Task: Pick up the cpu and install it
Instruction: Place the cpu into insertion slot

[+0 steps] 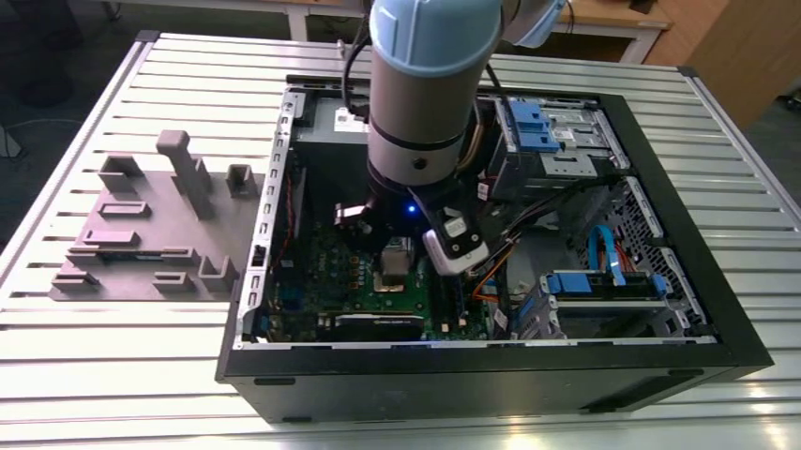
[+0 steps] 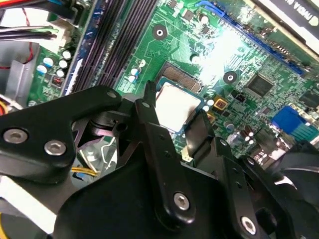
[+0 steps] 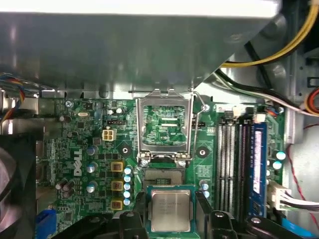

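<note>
The pincer [image 3: 170,199] is gripping the cpu [image 3: 170,211] by two opposite edges, holding it just by the open socket [image 3: 164,175] on the green motherboard [image 3: 84,149].

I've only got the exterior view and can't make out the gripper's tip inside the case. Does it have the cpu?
Observer: Yes. In both wrist views the gripper has its fingers against two opposite edges of the cpu.
Operator: And where it goes, is that open?
Observer: Yes. In the first wrist view the socket has its cover plate flipped up.
Operator: Is it seated?
Observer: No. A strip of bare socket shows past the cpu's edge in both wrist views.
</note>
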Controlling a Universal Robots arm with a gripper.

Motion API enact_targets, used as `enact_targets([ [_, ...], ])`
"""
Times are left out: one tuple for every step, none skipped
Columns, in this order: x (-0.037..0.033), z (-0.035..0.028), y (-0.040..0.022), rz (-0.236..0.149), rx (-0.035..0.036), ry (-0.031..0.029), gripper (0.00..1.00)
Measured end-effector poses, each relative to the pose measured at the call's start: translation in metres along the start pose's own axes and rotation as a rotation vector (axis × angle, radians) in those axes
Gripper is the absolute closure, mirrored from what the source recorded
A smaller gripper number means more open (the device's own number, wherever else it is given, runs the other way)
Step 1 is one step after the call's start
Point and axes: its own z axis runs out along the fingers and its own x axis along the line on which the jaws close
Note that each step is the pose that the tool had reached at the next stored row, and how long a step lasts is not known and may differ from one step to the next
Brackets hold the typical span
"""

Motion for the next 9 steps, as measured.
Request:
enact_targets([
  [0.0005, 0.0018, 0.0000, 0.000, 0.0000, 0.0000, 0.53],
  [0.0005, 0.0036, 0.0000, 0.000, 0.0001, 0.0000, 0.53],
  [0.0005, 0.0054, 0.0000, 0.000, 0.0001, 0.0000, 0.53],
  [0.0005, 0.0072, 0.0000, 0.000, 0.0001, 0.0000, 0.53],
  [0.0006, 0.0090, 0.0000, 0.000, 0.0000, 0.0000, 0.53],
  [0.0009, 0.0108, 0.0000, 0.000, 0.0000, 0.0000, 0.53],
  [0.0010, 0.0127, 0.0000, 0.000, 0.0001, 0.0000, 0.53],
  [0.0011, 0.0145, 0.0000, 0.000, 0.0001, 0.0000, 0.53],
  [0.0011, 0.0163, 0.0000, 0.000, 0.0001, 0.0000, 0.53],
])
